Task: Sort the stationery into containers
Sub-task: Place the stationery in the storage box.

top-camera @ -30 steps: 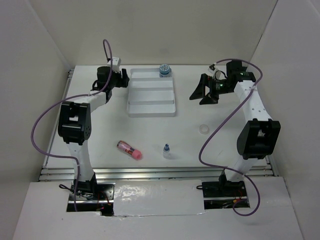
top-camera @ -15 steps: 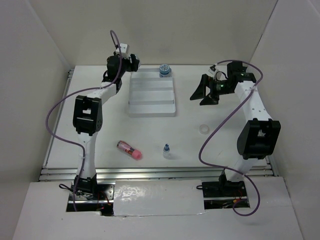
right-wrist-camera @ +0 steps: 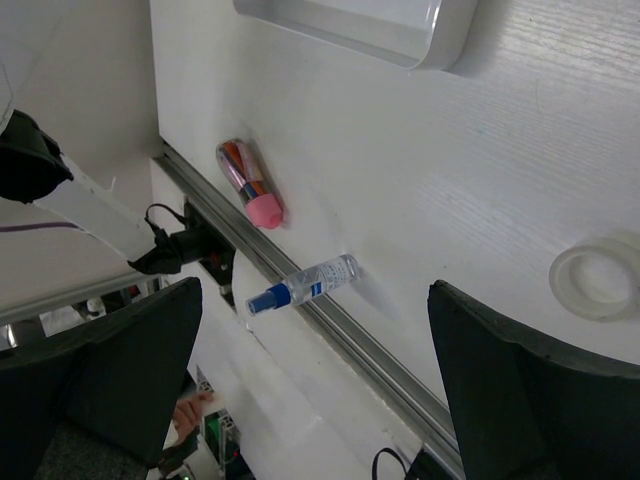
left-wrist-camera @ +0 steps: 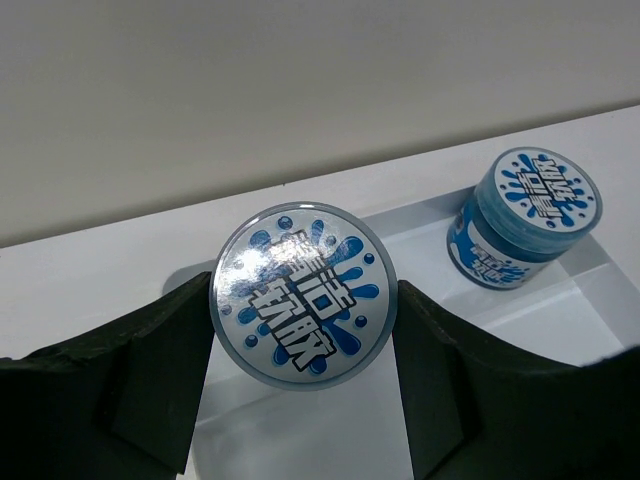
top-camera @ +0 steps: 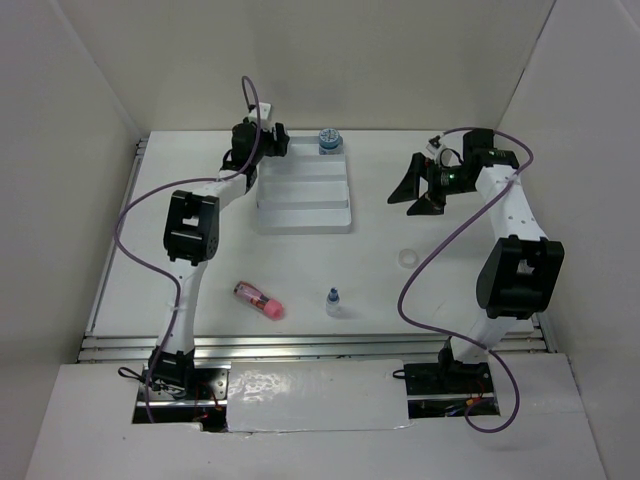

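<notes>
My left gripper (top-camera: 272, 143) is shut on a squat blue round pot (left-wrist-camera: 303, 294), held over the far left corner of the white four-compartment tray (top-camera: 300, 205); its fingers (left-wrist-camera: 160, 350) press both sides of the pot. A second blue pot (top-camera: 330, 141) stands in the tray's far compartment and also shows in the left wrist view (left-wrist-camera: 523, 215). My right gripper (top-camera: 412, 198) is open and empty, right of the tray. The pink tube (top-camera: 259, 299), the clear blue-capped bottle (top-camera: 333, 301) and the white ring (top-camera: 408, 258) lie on the table nearer the front.
White walls enclose the table on three sides. A metal rail (top-camera: 300, 345) runs along the front edge. In the right wrist view the tube (right-wrist-camera: 250, 183), bottle (right-wrist-camera: 305, 285), ring (right-wrist-camera: 600, 276) and a tray corner (right-wrist-camera: 400, 25) show.
My left arm has swung right, from left of the tray to its far left corner, carrying the blue pot. My right gripper has shifted slightly right.
</notes>
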You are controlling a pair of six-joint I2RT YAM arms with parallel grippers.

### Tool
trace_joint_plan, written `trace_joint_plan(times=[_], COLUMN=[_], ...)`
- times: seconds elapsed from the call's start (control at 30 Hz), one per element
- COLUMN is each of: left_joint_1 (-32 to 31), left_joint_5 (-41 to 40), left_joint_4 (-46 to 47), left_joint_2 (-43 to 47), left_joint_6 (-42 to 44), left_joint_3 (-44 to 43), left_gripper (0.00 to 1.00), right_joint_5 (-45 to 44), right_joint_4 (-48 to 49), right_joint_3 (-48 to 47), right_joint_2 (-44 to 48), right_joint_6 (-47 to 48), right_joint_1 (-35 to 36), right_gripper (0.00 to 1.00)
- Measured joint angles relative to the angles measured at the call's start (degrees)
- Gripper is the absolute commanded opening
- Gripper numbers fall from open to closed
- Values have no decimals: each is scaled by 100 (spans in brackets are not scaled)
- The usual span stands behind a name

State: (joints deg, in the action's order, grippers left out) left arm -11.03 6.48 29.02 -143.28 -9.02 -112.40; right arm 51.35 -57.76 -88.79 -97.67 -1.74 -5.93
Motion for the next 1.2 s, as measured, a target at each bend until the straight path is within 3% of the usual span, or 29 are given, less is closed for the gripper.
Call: trace_joint_plan(times=[0.3, 0.47, 0.57, 0.6, 0.67, 0.7, 0.73, 1.03, 1.2], left_joint_1=[15, 15, 15, 15, 15, 15, 15, 149, 315], left_joint_5=[-76, -72, -70, -70, -72, -74, -76, 103, 833], left_joint_4=[-142, -267, -321, -352, -452, -501, -518, -501, -975], left_joint_2=[-302, -310, -310, -310, -315, -323, -323, -155, 1110], left_joint_6=[149, 151, 149, 149, 149, 153, 170, 153, 457], left_joint_3=[-350, -352, -356, -367, -442, -505, -564, -1399, -35], left_gripper=[9, 26, 48, 63, 78, 92, 97, 99, 99], right_joint_5=[-2, -4, -11, -11, -11, -13, -13, -26, -129], right_joint_4=[-17, -15, -15, -15, -15, -15, -15, -15, -52], right_joint_3=[74, 74, 74, 74, 74, 74, 74, 70, 39], right_joint_2=[7, 7, 7, 7, 7, 7, 7, 7, 57], right_joint_6=[17, 17, 17, 17, 17, 17, 17, 17, 179], right_joint_1=[-11, -11, -11, -9, -9, -9, -7, 39, 120], right_gripper=[100, 100, 100, 100, 100, 100, 100, 100, 100])
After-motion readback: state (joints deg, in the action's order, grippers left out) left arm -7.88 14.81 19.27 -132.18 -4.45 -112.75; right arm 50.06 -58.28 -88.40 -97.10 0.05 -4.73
